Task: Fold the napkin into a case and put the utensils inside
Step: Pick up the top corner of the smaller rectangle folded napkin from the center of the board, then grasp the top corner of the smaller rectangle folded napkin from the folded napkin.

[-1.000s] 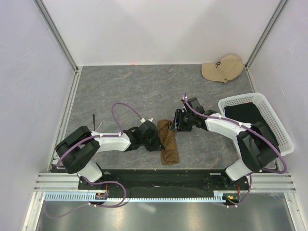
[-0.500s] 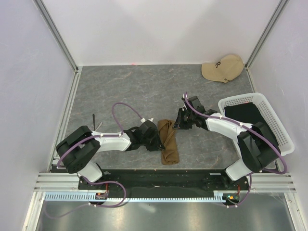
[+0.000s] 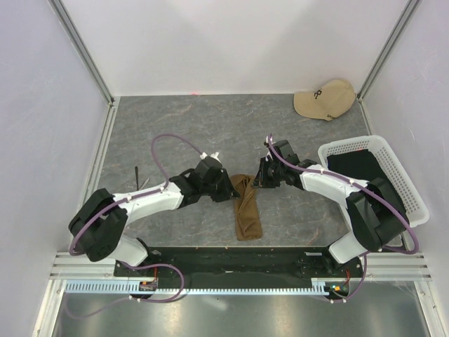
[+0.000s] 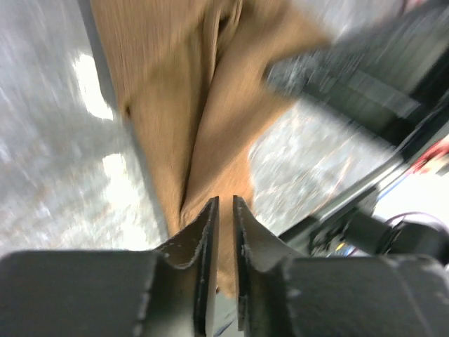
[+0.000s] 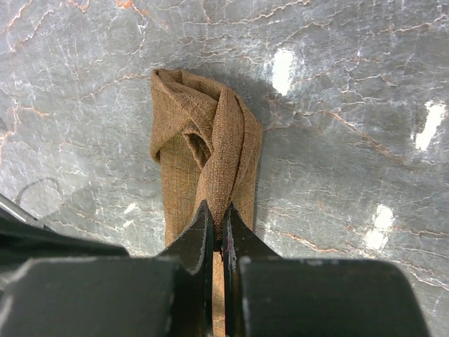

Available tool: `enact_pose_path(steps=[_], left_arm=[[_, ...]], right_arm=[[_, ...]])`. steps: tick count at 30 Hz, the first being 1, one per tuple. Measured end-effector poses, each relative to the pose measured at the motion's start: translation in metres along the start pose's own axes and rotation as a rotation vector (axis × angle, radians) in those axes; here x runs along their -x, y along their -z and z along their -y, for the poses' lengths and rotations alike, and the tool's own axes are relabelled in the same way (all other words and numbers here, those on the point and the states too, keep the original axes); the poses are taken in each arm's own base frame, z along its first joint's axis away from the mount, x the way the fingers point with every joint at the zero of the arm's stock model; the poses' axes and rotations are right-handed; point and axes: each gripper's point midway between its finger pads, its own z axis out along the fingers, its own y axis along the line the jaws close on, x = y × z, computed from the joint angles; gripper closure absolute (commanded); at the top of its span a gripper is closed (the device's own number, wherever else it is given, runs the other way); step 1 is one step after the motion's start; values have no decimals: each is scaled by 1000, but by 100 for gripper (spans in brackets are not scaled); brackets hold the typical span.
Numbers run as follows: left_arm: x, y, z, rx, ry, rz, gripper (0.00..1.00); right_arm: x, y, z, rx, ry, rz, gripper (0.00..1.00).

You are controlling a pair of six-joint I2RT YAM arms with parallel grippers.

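My left wrist view smeared by blur, napkin (image 4: 189, 105) cut off at its top edge, its near end hidden behind my left gripper, thin dark item (image 3: 137, 173) too small to tell

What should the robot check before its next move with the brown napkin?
1. Right tool pinching the napkin: ok, shut on a fold.
2. Left tool pinching it: not ok, cloth lies below its fingers.
3. Cloth flat and tidy: not ok, far end is bunched and twisted.
4. Folding finished: not ok, only a narrow strip.
5. Utensils spotted: cannot tell; a thin dark thing lies far left, too small to name.
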Motion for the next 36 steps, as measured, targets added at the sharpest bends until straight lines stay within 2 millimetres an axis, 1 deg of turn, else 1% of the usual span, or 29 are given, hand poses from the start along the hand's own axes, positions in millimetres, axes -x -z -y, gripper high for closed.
enact_pose_path(steps=[2,3,6,11,17,21,30,36], left_arm=[[19,0,4,-6,13,31,87],[25,-2,5,-5,17,40,88],[45,-13,6,9,23,59,90],[62,-37,7,37,11,55,92],[69,-52,9,61,-3,38,93],[69,-53,6,81,-6,36,96],[67,-53,-2,113,-2,31,97],[65,-66,-8,137,3,12,97]], right_arm=[[0,1,-1,3,4,-3,100],[1,1,-2,4,5,-3,100],[3,2,-4,9,10,-1,100],[5,3,-6,12,15,0,100],[4,4,-5,7,19,-8,100],[6,5,-7,12,21,-5,100],[7,5,-8,13,21,-5,100],[6,5,-9,19,22,-8,100]])
